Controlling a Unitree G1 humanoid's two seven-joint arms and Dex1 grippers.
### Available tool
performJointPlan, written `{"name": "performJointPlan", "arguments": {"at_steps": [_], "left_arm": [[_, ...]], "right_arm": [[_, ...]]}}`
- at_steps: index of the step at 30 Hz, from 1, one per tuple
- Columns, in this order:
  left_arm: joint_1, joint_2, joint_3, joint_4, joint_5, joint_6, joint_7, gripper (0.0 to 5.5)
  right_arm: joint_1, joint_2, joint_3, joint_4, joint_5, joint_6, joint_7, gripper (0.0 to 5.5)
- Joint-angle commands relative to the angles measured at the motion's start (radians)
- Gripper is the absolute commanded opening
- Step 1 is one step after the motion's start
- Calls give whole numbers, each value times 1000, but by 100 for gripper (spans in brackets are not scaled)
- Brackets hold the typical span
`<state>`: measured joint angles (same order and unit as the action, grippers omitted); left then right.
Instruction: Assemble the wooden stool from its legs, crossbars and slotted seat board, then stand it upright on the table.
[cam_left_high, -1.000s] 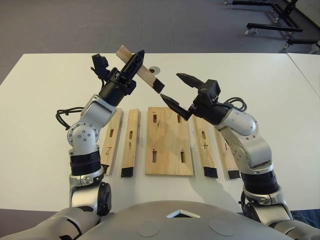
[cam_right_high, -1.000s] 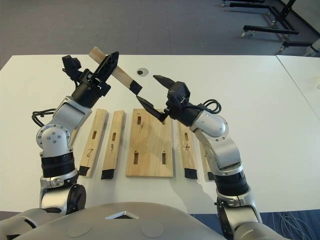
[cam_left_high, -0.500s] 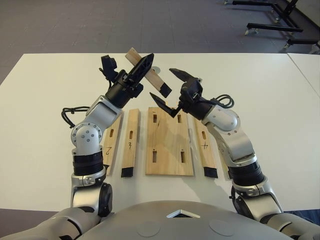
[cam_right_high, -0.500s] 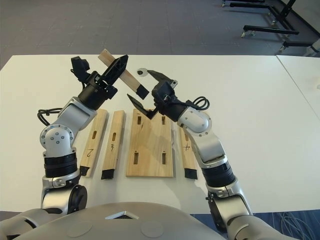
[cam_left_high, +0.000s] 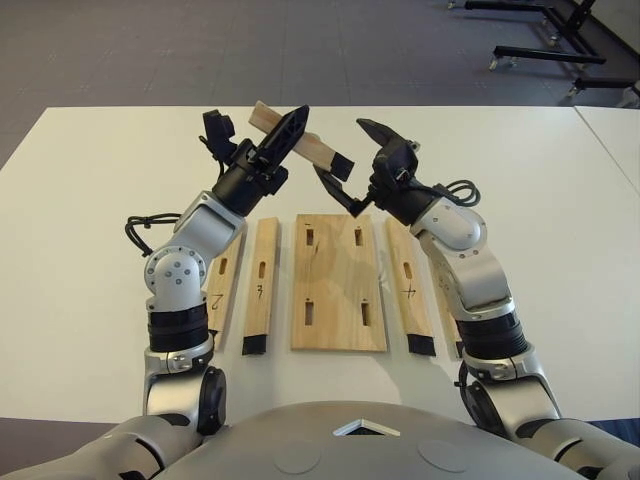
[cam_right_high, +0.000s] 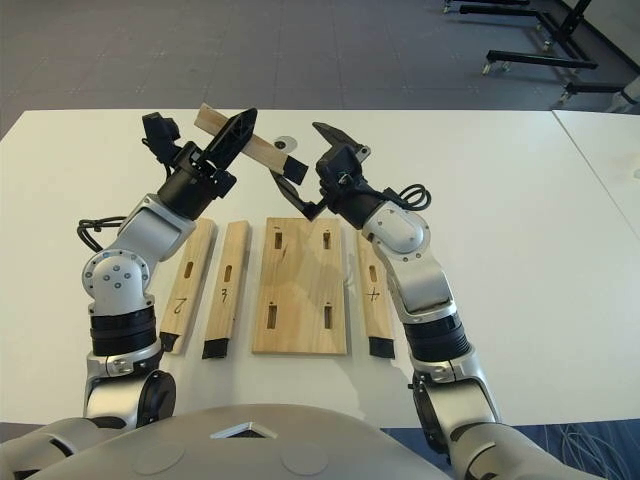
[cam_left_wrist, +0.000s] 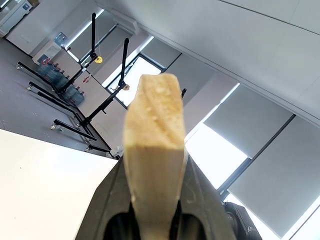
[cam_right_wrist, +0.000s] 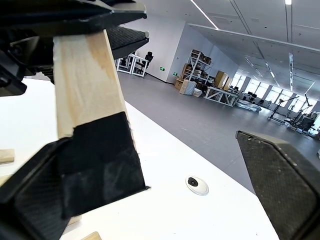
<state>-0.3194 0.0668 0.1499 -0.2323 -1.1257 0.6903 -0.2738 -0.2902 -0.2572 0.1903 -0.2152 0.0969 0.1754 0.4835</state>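
My left gripper (cam_left_high: 290, 130) is shut on a wooden crossbar (cam_left_high: 300, 148), held tilted above the table's far middle; the left wrist view looks along the crossbar (cam_left_wrist: 152, 150) between the fingers. The crossbar's black end (cam_left_high: 339, 165) sits between the spread fingers of my right gripper (cam_left_high: 341, 148), which is open. In the right wrist view the black end (cam_right_wrist: 100, 160) rests against one finger, while the other finger (cam_right_wrist: 280, 180) stands well apart. The slotted seat board (cam_left_high: 338, 285) lies flat below. Legs marked 2 (cam_left_high: 222, 285), 3 (cam_left_high: 260, 285) and 4 (cam_left_high: 410, 290) lie beside it.
Another wooden piece (cam_left_high: 458, 325) lies right of leg 4, partly hidden by my right arm. A round cable grommet (cam_right_wrist: 196, 184) is set in the white table (cam_left_high: 560, 200) behind the grippers. Rolling stands (cam_left_high: 545, 50) are on the floor at the far right.
My left arm brought the crossbar toward the centre and tipped it flatter. My right gripper moved level and closed in around the crossbar's black end, staying open.
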Motion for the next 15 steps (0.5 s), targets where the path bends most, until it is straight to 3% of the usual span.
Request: {"name": "performJointPlan", "arguments": {"at_steps": [1,6,12,15], "left_arm": [[1,12,6,-3,35,-19,1,39],[-30,37,48,6,64,-62,-14,39],[-10,150,49,4,195,-97,-74,39],[69,232,44,-60,313,-172,-141,39]], "right_arm": [[36,-28,22,-44,24,44,52,489],[77,-81,-38,-100,120,113,124,489],[13,-76,-225,-134,298,183,87,489],[15,-23,-267,-162,334,200,-8,437]]}}
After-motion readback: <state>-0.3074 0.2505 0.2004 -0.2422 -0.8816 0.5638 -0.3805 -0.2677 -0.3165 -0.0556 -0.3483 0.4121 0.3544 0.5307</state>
